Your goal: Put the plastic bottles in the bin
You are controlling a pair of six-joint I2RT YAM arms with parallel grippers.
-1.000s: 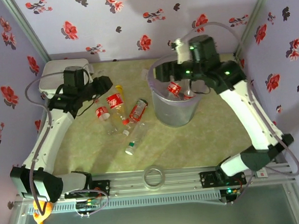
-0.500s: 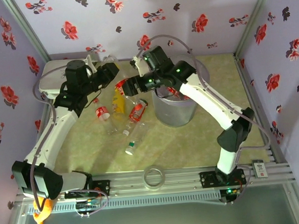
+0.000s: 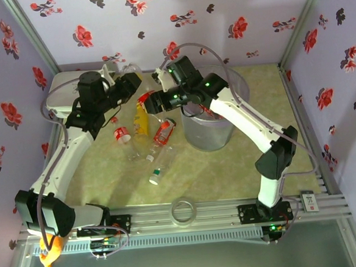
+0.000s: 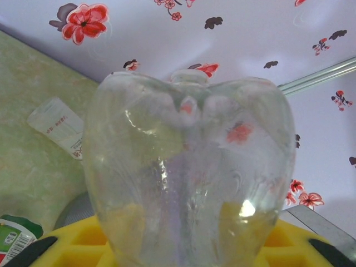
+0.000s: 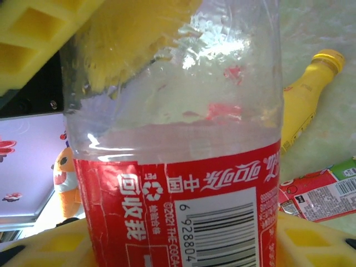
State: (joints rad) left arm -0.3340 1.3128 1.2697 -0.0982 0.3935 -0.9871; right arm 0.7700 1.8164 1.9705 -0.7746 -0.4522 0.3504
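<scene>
At your left, the left gripper pinches a clear bottle, raised near the white box. Below it, a yellow bottle and several more plastic bottles lie loose on the table. The right gripper clamps the same clear bottle at its red label, near the yellow one. Further right stands the bin, with bottles inside. The table is mottled green, and flowered walls surround it.

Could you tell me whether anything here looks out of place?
Loose bottles lie tipped over left of the bin, and a tape ring sits at the near edge. The left gripper and the right gripper, both holding the same red-label bottle, crowd close together.
</scene>
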